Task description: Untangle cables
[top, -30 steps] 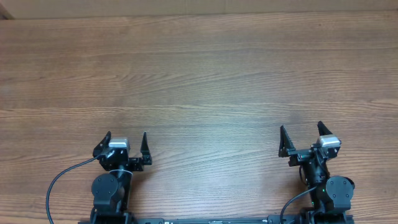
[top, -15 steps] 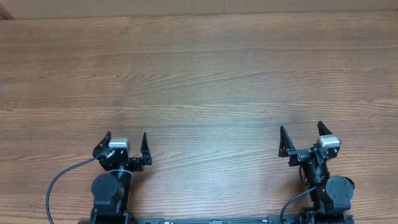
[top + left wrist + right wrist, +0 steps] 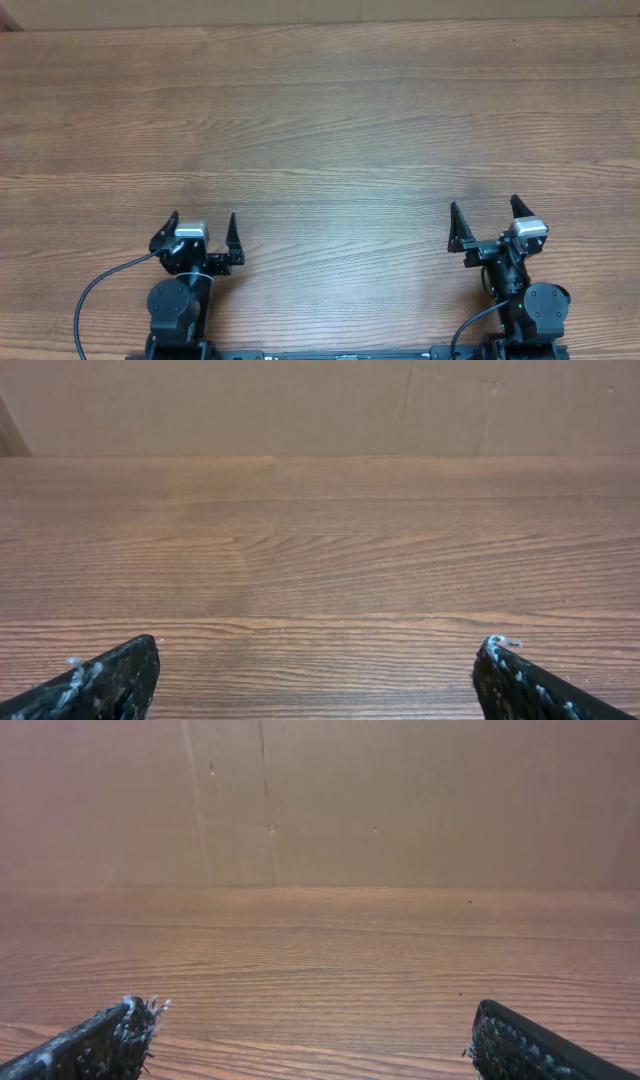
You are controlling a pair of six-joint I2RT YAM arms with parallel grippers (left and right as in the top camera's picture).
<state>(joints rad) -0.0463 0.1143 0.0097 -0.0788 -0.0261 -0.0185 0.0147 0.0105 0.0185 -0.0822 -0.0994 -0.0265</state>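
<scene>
Cables appear in the overhead view of the worktop [image 3: 320, 120]. The left end effector [image 3: 202, 225] and right end effector [image 3: 484, 212] are spread apart, empty. Risk, I judge: reaching now would grasp nothing, without a target.

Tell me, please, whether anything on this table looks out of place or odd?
Nothing is spilled or damaged, and the only cables in view are the arms' own: only the wood table lies before the open left tool and right tool. Their fingertips look white-flecked, perhaps worn.
</scene>
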